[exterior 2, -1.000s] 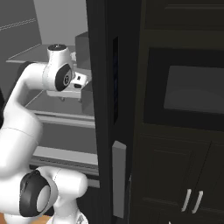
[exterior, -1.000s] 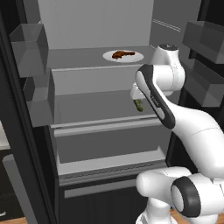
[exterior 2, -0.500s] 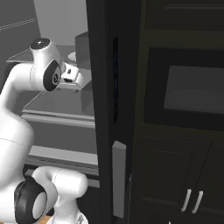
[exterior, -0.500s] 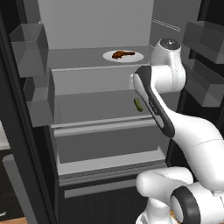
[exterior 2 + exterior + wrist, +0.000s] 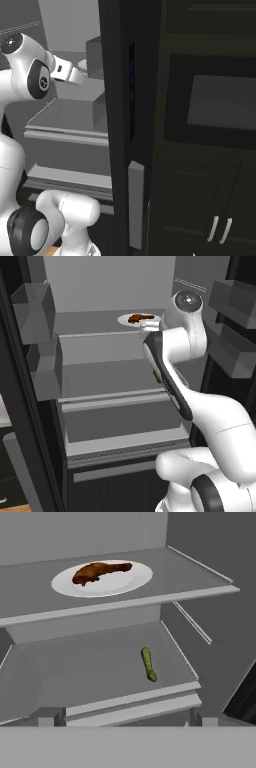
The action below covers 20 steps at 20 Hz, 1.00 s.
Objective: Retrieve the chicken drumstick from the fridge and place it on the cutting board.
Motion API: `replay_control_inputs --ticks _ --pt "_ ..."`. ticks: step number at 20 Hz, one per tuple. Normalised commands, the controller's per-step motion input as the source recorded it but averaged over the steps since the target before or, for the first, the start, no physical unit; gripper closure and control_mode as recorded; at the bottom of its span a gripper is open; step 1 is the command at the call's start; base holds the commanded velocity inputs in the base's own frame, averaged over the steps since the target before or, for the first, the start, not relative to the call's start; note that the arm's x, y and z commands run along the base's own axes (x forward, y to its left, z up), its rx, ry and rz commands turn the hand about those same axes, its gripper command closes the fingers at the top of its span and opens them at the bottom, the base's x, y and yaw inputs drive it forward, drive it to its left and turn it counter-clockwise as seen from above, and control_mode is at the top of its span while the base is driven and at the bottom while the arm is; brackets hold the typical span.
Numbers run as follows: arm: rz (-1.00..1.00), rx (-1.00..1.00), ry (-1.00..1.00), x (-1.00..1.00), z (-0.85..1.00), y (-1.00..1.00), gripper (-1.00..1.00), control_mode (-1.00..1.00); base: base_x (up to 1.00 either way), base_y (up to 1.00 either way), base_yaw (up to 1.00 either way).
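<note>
One second earlier our wrist hung beside the lower shelf; it had since risen level with the upper shelf [image 5: 200,577] of the fridge [image 5: 35,351]. We saw the chicken drumstick [image 5: 100,571] lying on its white plate [image 5: 132,582], the green pickle [image 5: 148,664] below. The jaws stood spread, we could tell. Reaching remained.

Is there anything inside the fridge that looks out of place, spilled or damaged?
Nothing is spilled or broken. The drumstick lies neatly on a white plate on the upper shelf. The one slightly odd thing is a small green pickle lying loose and bare on the shelf below, with no dish under it.
</note>
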Motion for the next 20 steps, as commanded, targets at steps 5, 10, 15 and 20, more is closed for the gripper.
replay_control_inputs --ticks 5,10,15,20 --pt "0.00 0.00 -0.05 0.15 0.50 0.00 -1.00 -1.00 0.00 0.00 0.00" --pt "0.02 0.02 0.02 0.56 0.01 0.00 -1.00 -1.00 0.00 0.00 0.00" --pt "0.05 0.00 0.15 0.54 0.04 0.00 -1.00 -1.00 0.00 0.00 0.00" --pt "0.02 0.00 0.22 0.51 0.00 0.00 -1.00 -1.00 0.00 0.00 0.00"
